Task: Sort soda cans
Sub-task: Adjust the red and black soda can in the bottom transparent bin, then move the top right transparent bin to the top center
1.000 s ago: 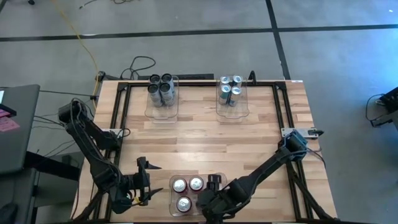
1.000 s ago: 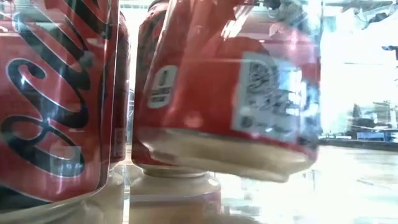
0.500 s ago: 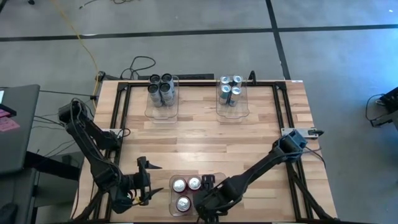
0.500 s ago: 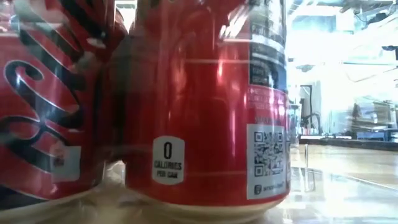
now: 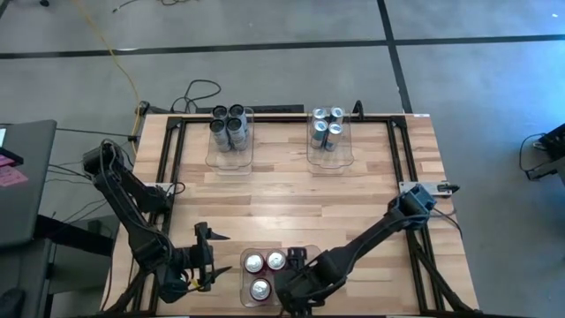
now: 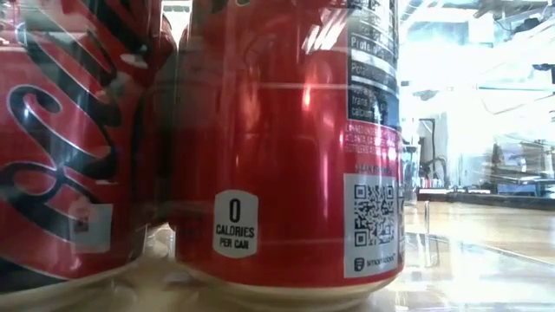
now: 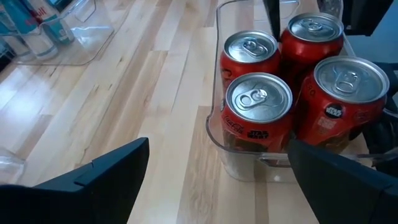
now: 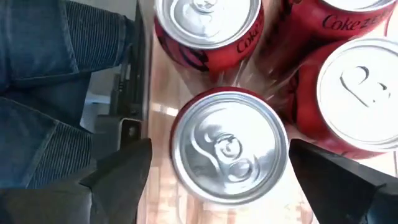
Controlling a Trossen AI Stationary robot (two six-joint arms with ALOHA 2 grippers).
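Clear near bin (image 7: 214, 127) holding four red cans (image 7: 258, 109), right pincer (image 8: 217, 171) apart above one.

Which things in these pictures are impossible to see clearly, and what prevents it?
- High view: the fourth red can sits under the right gripper, so the near bin shows three tops.
- Low view: two red cans fill the picture, hiding the far bins.
- High view: the dark cans and silver-blue cans are too small to read.

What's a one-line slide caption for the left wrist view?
Four red soda cans packed upright in a clear bin, seen past the open left gripper.
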